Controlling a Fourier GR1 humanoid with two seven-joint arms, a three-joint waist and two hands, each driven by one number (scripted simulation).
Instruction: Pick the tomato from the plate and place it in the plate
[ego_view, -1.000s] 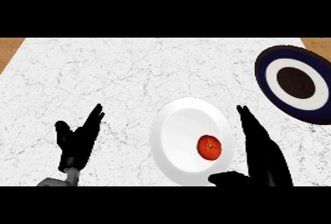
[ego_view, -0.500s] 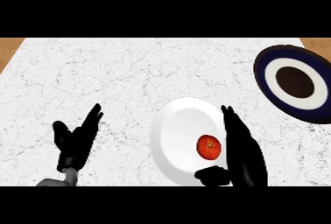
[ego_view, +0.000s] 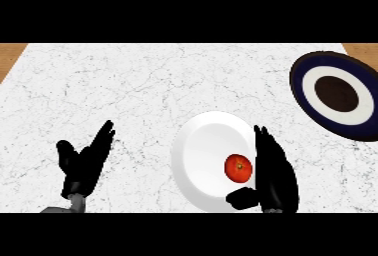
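I can't see the right rim of the white round plate (ego_view: 203, 160): my black right hand (ego_view: 273, 172) covers it. The dark blue ringed plate (ego_view: 336, 97), far beyond, runs off the view's right edge.

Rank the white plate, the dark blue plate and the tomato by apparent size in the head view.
1. white plate and dark blue plate: look alike; the blue one is cut off by the frame edge, so unranked.
2. tomato, clearly smallest.

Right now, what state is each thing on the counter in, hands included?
tomato: lying on the white plate, not held
white plate: holds the tomato
dark blue plate: nothing on it
right hand: open beside the tomato
left hand: open, resting
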